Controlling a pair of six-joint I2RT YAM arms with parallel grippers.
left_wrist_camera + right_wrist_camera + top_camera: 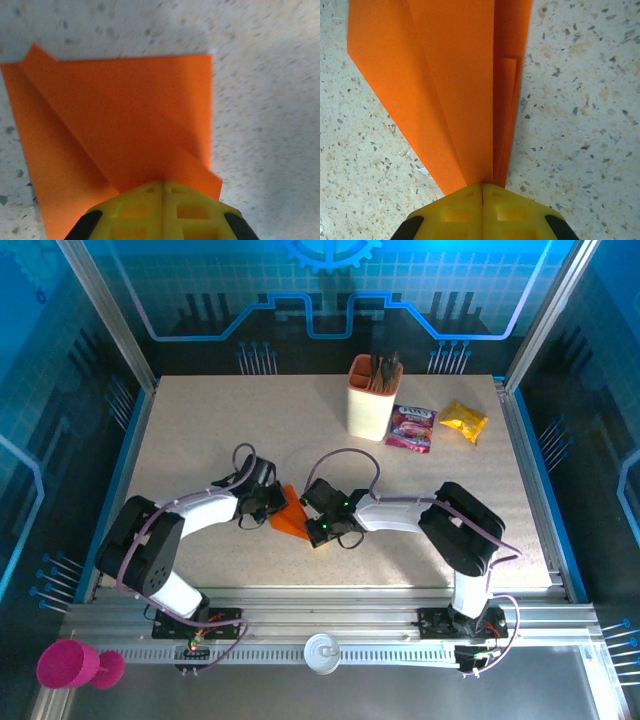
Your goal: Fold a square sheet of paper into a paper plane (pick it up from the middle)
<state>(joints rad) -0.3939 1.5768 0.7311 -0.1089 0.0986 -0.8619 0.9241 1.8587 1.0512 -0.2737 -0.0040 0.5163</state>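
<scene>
your right gripper point(482, 186) pinches the folded orange paper point(450, 75) over speckled tabletop point(580, 100); your left gripper point(161, 183), jaws together, touches its edge just ahead; blue-lit walls point(200, 280) surround.

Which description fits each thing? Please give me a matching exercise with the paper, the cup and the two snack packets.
Things:
1 paper
2 cup
3 yellow packet
4 pink packet

Descriptions:
A just right of the cup
B orange, folded
C farthest right in the top view
D holds dark sticks

Pairs: 1-B, 2-D, 3-C, 4-A
</scene>
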